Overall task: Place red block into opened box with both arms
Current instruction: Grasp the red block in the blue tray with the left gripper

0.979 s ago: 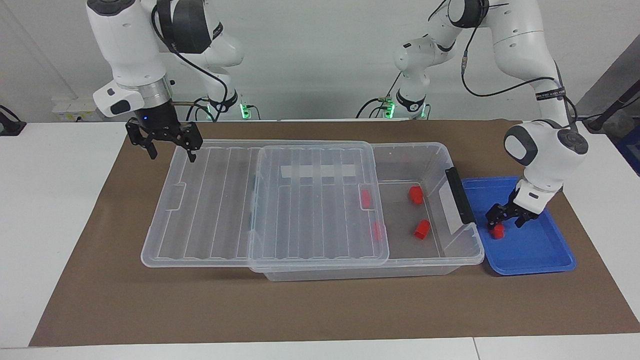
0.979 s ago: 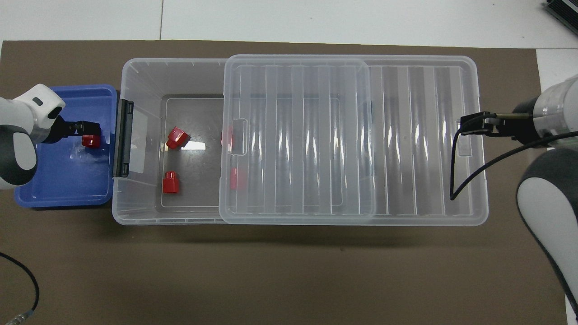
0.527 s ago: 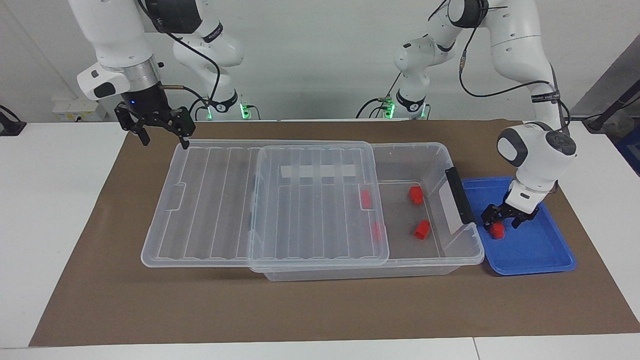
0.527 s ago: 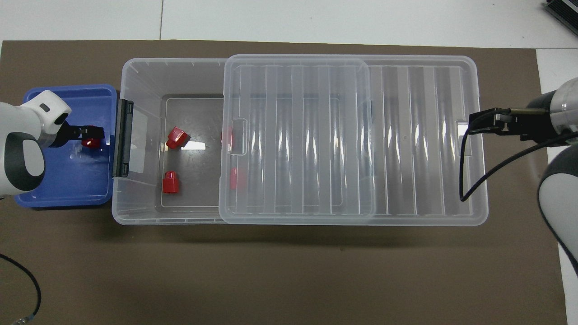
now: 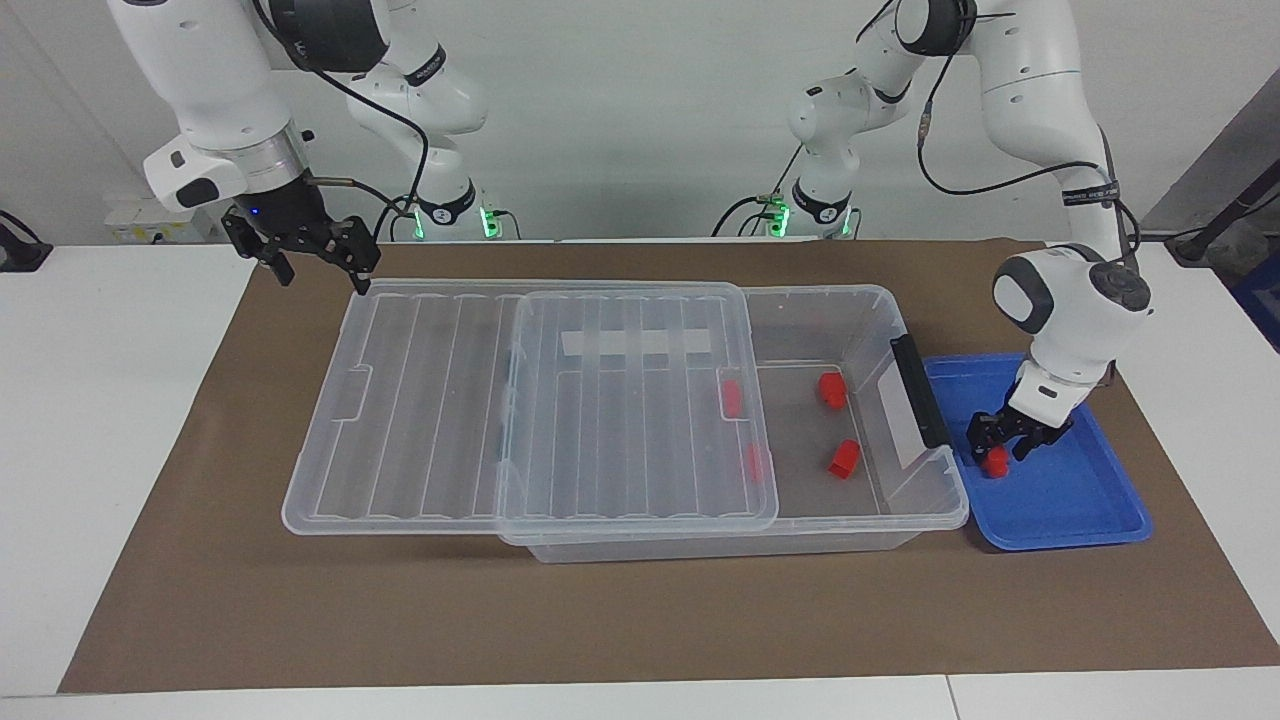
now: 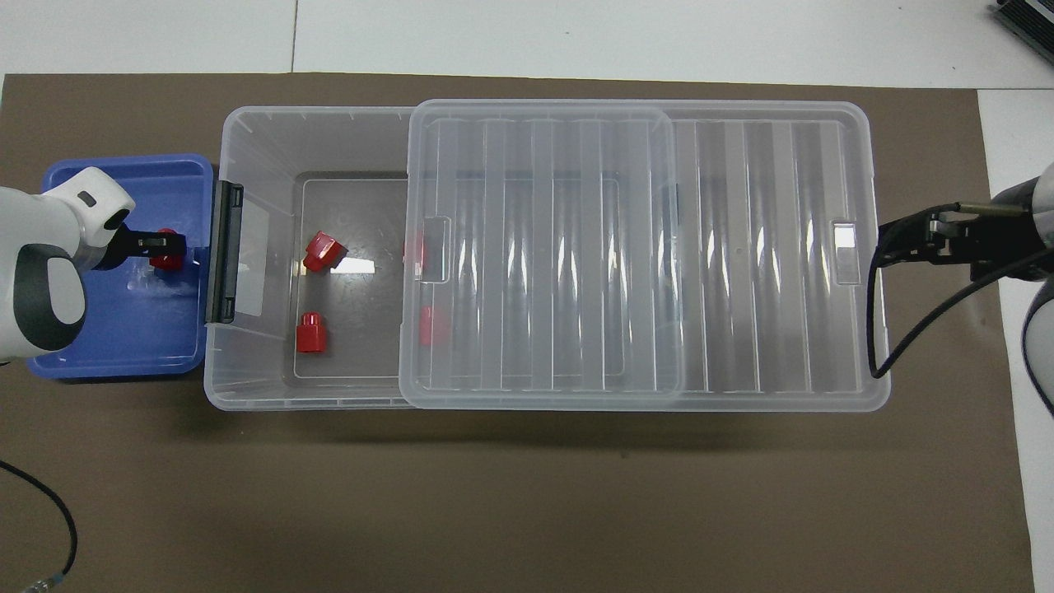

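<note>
A small red block (image 5: 995,460) (image 6: 167,259) lies in the blue tray (image 5: 1085,515) (image 6: 115,346) at the left arm's end of the table. My left gripper (image 5: 998,448) (image 6: 171,247) is down in the tray, with its fingers still well open and closing around the block. The clear box (image 5: 862,298) (image 6: 247,123) stands beside the tray. Its ribbed lid (image 5: 640,400) (image 6: 543,255) is slid toward the right arm's end, which leaves the end by the black handle (image 5: 920,390) uncovered. My right gripper (image 5: 320,278) (image 6: 883,247) hangs open over the mat, just off the lid's end.
Several more red blocks lie in the box: two in the uncovered part (image 5: 831,389) (image 5: 845,458) and two under the lid's edge (image 5: 732,397). A brown mat (image 5: 640,620) covers the table. A black cable loops from the right wrist over the lid's end (image 6: 873,329).
The right gripper has risen and drawn back off the lid toward its own end of the table. The left gripper's fingers have begun to close around the red block in the tray.
</note>
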`<state>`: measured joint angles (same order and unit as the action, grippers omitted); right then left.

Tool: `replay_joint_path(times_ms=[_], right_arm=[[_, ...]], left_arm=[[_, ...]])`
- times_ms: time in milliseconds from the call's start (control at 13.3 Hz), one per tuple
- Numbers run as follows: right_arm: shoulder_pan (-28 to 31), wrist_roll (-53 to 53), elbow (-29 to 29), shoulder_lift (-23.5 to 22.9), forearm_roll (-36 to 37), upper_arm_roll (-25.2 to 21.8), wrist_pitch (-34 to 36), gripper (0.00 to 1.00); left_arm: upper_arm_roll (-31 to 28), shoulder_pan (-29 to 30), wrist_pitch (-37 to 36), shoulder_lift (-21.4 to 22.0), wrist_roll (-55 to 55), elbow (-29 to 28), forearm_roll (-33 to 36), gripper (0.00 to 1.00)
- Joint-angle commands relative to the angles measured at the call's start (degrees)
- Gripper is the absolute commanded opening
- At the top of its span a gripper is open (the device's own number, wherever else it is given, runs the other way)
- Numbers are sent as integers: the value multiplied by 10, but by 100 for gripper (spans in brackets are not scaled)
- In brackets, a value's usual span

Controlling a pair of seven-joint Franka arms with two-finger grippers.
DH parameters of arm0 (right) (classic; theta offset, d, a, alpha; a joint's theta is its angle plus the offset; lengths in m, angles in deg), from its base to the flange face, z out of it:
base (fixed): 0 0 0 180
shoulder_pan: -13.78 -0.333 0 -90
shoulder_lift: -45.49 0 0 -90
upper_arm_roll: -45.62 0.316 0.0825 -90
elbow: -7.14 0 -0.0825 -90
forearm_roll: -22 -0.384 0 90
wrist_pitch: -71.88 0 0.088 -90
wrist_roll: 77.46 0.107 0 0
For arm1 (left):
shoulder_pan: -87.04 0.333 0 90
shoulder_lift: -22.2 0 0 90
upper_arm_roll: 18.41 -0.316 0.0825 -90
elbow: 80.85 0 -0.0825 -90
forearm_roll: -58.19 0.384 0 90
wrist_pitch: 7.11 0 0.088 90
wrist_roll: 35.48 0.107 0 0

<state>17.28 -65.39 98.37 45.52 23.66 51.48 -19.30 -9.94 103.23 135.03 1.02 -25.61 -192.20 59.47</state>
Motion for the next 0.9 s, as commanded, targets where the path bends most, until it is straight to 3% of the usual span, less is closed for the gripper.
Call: replay_joint_path(times_ms=[0,151,452,678,829], right_arm=[[7,-13,25,19,-10,2,5,100],[8,-11,25,19,-10,1,1,100],[7,-27,32,20,-10,1,-8,100],[7,-29,31,20,-10,1,-15,100],[8,-25,30,20,-10,0,-15,100]], left_arm=[[-1,-1,15,18,1,-23,11,63],[-1,1,15,18,1,-23,11,50],[-1,-1,12,17,1,-23,11,3],[-1,-2,-60,24,2,17,11,0],[-1,-5,-208,32,0,112,12,0]])
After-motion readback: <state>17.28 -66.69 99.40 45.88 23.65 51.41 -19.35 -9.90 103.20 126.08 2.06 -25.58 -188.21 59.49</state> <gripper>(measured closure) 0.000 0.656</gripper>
